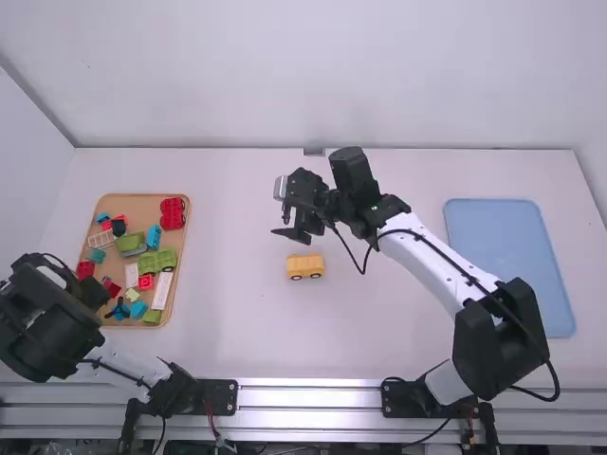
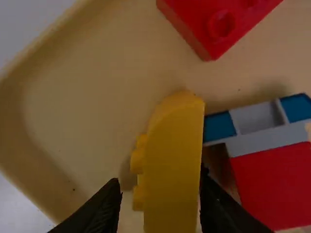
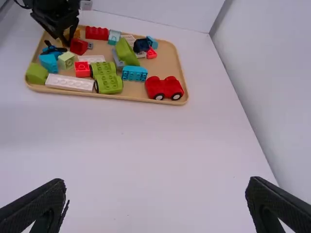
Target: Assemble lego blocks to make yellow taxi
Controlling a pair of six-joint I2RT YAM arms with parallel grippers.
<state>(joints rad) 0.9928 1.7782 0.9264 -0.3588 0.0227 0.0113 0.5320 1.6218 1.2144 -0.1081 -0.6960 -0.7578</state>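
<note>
While the left gripper (image 1: pixel 92 290) is open around a curvy, bumpy yellow block (image 2: pixel 172 165), the right gripper (image 1: pixel 294 227) is wide open.

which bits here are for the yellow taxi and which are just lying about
For the taxi, judging by colour:
- yellow wheeled base on the table
- yellow block in the wooden tray, at the left gripper

Probably just lying about:
- red wheeled car
- long white block
- green wheeled car
- blue tray, though its role is unclear
</note>
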